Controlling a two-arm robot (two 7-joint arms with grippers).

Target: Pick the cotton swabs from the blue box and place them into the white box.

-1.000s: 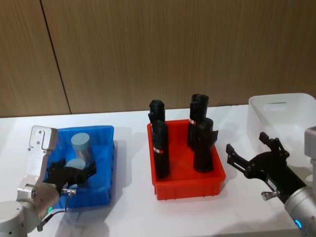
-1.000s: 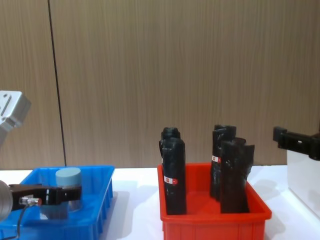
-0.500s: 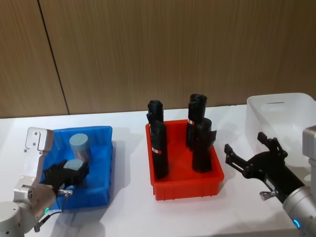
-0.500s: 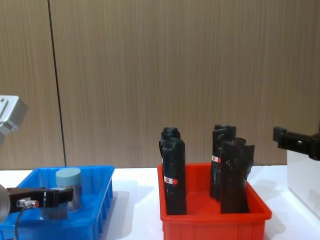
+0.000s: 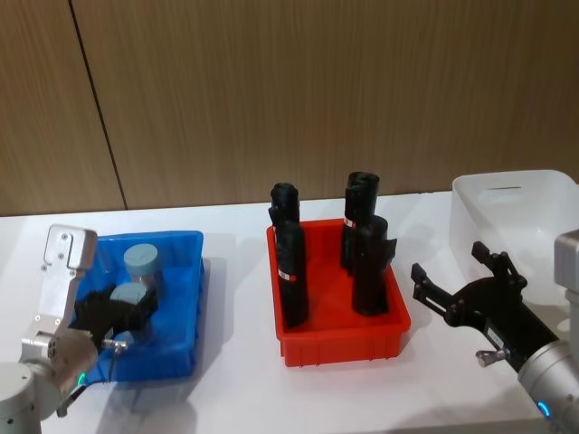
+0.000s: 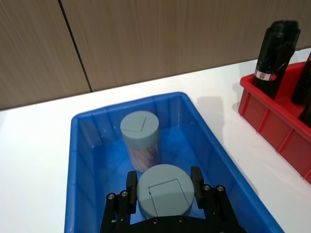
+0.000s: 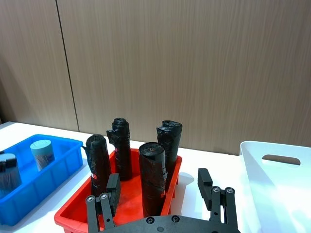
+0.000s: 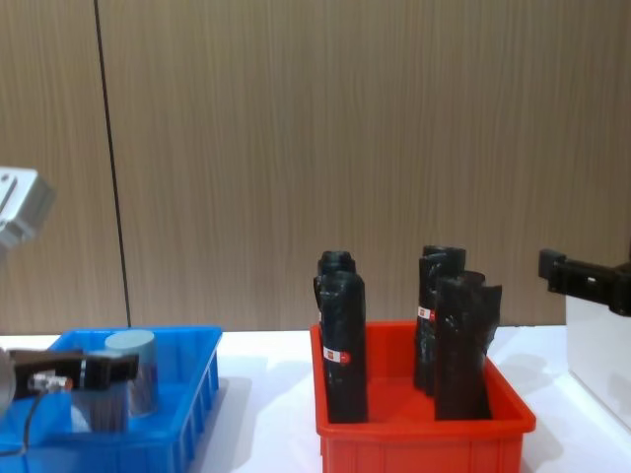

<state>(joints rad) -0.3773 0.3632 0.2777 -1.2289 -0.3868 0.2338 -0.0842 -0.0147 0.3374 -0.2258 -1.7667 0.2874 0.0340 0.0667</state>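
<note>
the left end effector sits low inside the blue box, at its near end. its two black fingers are closed in on the grey-blue lid of the held cotton swab jar, one pressed to each side of it, so the grip is narrow and full. whether the jar's base touches the box floor or is just off it cannot be told.

just beyond it, toward the far end of the same box, the second cotton swab jar stands upright and free, pale sticks showing through its clear wall. the two jars are close together – almost touching in the left wrist view.

the blue box rests at the left of the white table. the red bin sits in the middle with four tall black cylinders standing in it, and the white box stands at the far right.

the right end effector hovers over the table between the red bin and the white box – fingers spread wide, holding nothing, pointed toward the red bin.
</note>
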